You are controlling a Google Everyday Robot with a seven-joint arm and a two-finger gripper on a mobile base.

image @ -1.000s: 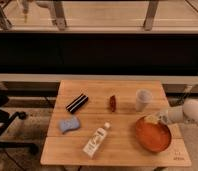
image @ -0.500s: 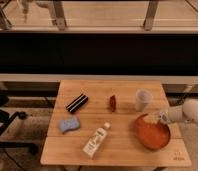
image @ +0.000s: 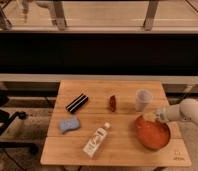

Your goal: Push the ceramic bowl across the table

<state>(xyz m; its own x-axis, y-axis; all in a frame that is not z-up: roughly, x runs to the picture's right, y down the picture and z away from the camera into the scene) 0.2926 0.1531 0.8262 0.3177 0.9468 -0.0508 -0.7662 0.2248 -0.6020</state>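
The orange ceramic bowl [image: 154, 134] sits on the wooden table [image: 117, 155], close to its right edge and toward the near side. The robot's white arm [image: 188, 111] reaches in from the right of the bowl, and its gripper [image: 151, 117] is at the bowl's far rim, seemingly touching it. I cannot tell whether the gripper is spread or closed.

Just beyond the bowl stands 1 white cup [image: 143, 99], apart from it. To the bowl's far left lies a small reddish-brown item [image: 112, 103], and further left a black rectangular object [image: 77, 103]. Left of the bowl, 1 white bottle [image: 96, 141] lies on its side, with a blue sponge [image: 68, 125] beyond that. Well left of the bowl, off the table, stands a black office chair [image: 3, 120].
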